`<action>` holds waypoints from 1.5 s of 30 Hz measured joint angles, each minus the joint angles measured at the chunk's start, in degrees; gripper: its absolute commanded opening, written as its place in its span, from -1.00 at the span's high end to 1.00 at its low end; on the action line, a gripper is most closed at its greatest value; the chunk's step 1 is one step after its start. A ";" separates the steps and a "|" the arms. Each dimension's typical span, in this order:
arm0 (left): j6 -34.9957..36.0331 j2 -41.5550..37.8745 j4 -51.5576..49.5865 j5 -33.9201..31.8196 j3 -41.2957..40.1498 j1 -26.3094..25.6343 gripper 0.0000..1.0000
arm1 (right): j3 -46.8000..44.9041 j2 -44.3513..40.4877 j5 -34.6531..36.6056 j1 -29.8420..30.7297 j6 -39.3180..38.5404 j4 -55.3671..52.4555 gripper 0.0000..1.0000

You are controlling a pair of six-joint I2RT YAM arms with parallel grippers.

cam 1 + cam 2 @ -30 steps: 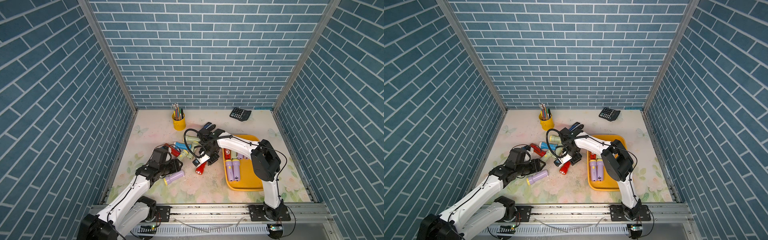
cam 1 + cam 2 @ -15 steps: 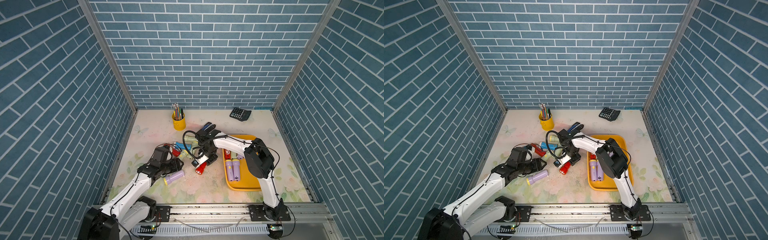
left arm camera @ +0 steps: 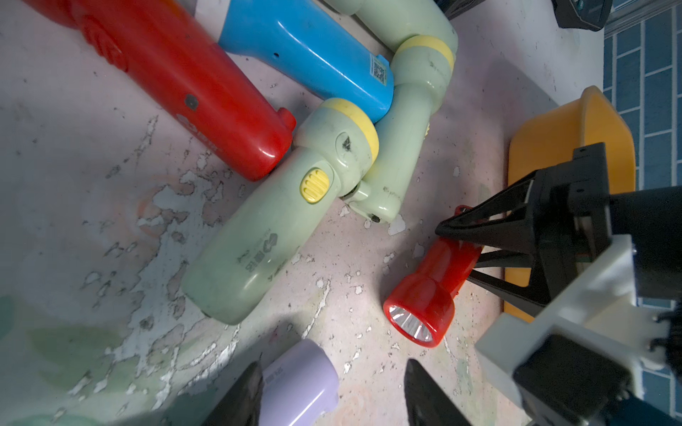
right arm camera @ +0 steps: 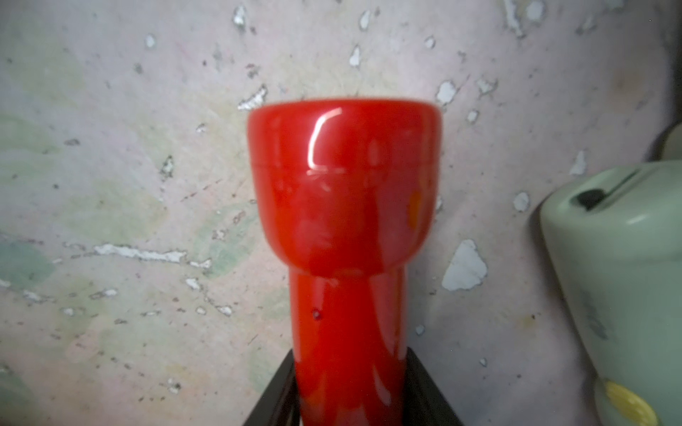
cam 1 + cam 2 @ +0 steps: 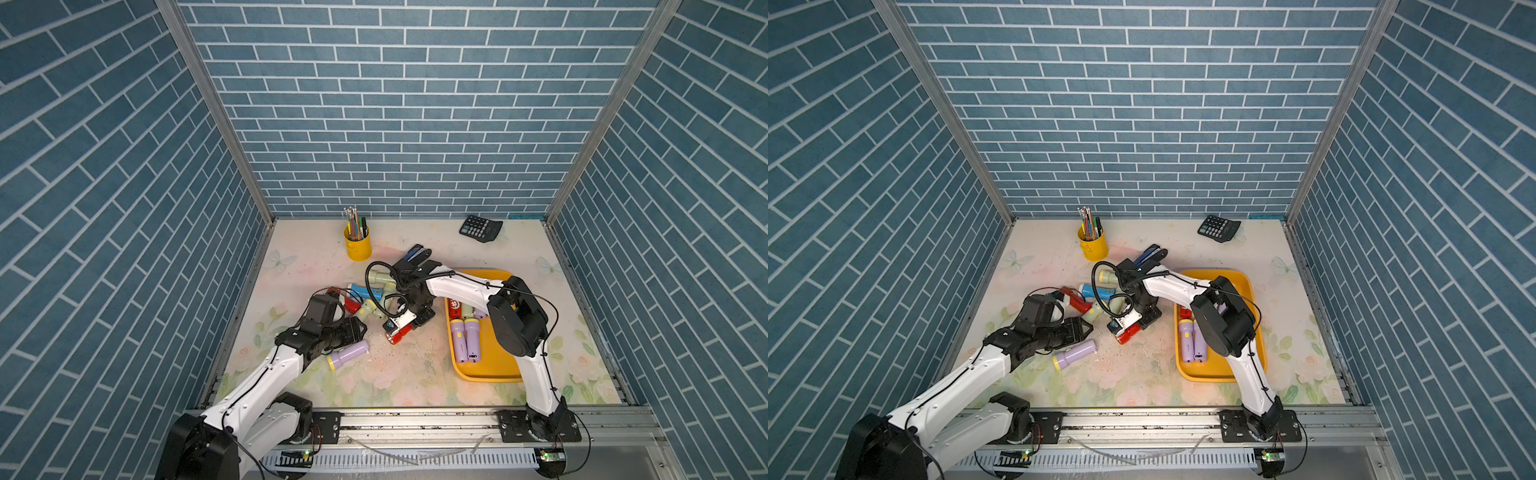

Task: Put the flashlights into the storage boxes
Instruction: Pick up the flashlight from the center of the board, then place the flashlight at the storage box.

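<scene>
The right hand (image 4: 350, 398) has clamped onto the small red flashlight (image 4: 343, 191) on the counter (image 4: 147, 184), its jaws wider earlier; the left hand (image 3: 332, 394) hovers part-open and empty.

Pale green plastic flashlight with yellow collar (image 3: 258, 236): grey printed logo and a short row of characters on the barrel, too smeared to read.
Blue plastic flashlight (image 3: 306, 55): small white sticker with a QR-type code near its tail; the fine print is illegible.
Black calculator (image 5: 480, 227), at 1 o'clock on the bench (image 5: 415, 374): key markings too small to read.
</scene>
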 measured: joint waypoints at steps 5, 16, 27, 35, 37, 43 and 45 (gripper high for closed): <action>0.83 -1.42 -1.75 -0.07 0.96 0.00 -0.22 | -6.84 -8.55 -2.89 0.00 6.03 2.84 0.25; 1.68 -2.78 -1.99 0.42 5.38 0.00 -0.19 | -13.11 -25.42 -11.85 0.00 38.16 7.02 0.30; 2.23 0.11 0.55 0.13 7.06 -3.28 -0.17 | -31.65 -38.62 -11.85 -0.94 80.13 20.00 0.42; 2.49 6.38 3.61 -2.08 10.54 -11.61 -0.17 | -45.83 -51.06 -12.79 -12.66 103.65 26.01 0.54; 2.56 8.02 4.35 -2.45 11.54 -13.77 -0.17 | -49.16 -55.17 -12.74 -16.31 107.14 25.31 0.54; 2.67 14.78 8.85 -3.10 14.84 -19.61 -0.17 | -53.00 -63.49 -12.68 -23.12 112.15 17.70 0.53; 2.78 17.07 9.99 -3.08 15.85 -21.11 -0.17 | -53.48 -63.73 -12.61 -24.96 112.45 15.43 0.53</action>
